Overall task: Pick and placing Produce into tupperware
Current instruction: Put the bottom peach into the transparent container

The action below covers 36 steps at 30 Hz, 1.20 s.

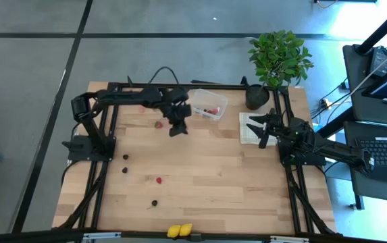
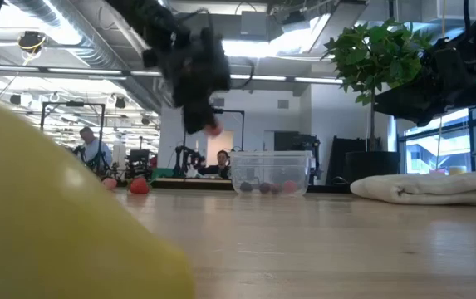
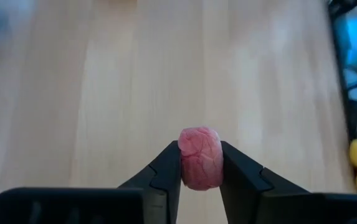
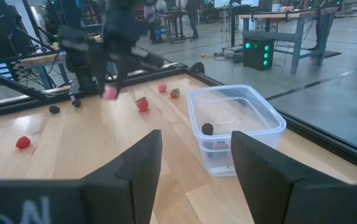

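Observation:
My left gripper (image 1: 177,129) hangs above the table, just near-left of the tupperware (image 1: 208,104), and is shut on a pink berry (image 3: 200,158). The clear box stands near the far edge with a dark piece (image 4: 207,129) and red pieces inside. Loose produce lies on the wood: a red berry (image 1: 158,124) beside the left gripper, dark pieces (image 1: 125,157), another red berry (image 1: 159,180), and two yellow lemons (image 1: 179,230) at the near edge. My right gripper (image 4: 194,155) is open and waits over the checked cloth (image 1: 250,128). My left gripper pinches the pink berry's two sides (image 3: 184,155) between its two fingers (image 3: 166,168), which point down from above. The berry (image 2: 213,129) is lifted clear, well above the table top.
A potted plant (image 1: 277,57) stands at the far right corner, behind the cloth. More red berries (image 4: 162,88) lie near the far edge, left of the box. Black frame rails run along the table's sides. Bare wood fills the table's middle.

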### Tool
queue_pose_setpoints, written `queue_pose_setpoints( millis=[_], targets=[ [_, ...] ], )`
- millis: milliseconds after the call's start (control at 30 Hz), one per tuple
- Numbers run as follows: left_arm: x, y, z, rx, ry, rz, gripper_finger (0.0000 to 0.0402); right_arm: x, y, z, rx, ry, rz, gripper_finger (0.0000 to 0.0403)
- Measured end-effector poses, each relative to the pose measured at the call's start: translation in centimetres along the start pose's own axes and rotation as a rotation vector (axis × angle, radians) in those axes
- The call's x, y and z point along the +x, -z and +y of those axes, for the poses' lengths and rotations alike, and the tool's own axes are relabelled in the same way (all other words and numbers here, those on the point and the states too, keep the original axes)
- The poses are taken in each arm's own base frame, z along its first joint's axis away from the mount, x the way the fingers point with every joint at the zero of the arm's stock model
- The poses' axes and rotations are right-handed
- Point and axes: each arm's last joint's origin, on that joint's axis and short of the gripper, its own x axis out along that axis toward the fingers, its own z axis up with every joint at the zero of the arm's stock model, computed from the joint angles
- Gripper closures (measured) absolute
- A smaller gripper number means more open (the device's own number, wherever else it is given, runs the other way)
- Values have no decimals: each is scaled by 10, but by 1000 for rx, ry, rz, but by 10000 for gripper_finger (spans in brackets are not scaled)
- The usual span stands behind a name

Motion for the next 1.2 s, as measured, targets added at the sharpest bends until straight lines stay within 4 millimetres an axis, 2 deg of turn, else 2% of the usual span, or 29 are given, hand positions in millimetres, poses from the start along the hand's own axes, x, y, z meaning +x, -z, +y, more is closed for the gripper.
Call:
queue_pose_setpoints(
  millis=[100, 267, 400, 567, 733, 933, 1200],
  targets=[
    [-13, -28, -8, 83, -25, -113, 313, 0, 0, 0, 1, 0, 0, 208],
    [-39, -67, -17, 209, -199, -278, 306, 0, 0, 0, 2, 0, 0, 208],
    [-55, -86, -24, 249, -393, -368, 314, 0, 0, 0, 2, 0, 0, 208],
    [-66, -99, -25, 263, -517, -411, 322, 0, 0, 0, 2, 0, 0, 208],
    [-53, -110, -12, 237, -541, -372, 312, 0, 0, 0, 2, 0, -2, 208],
    [-23, -124, 17, 189, -541, -257, 318, 0, 0, 0, 1, 0, -2, 208],
    [7, -122, 56, 78, -536, -43, 314, 0, 0, 0, -11, 0, -2, 208]
  ],
)
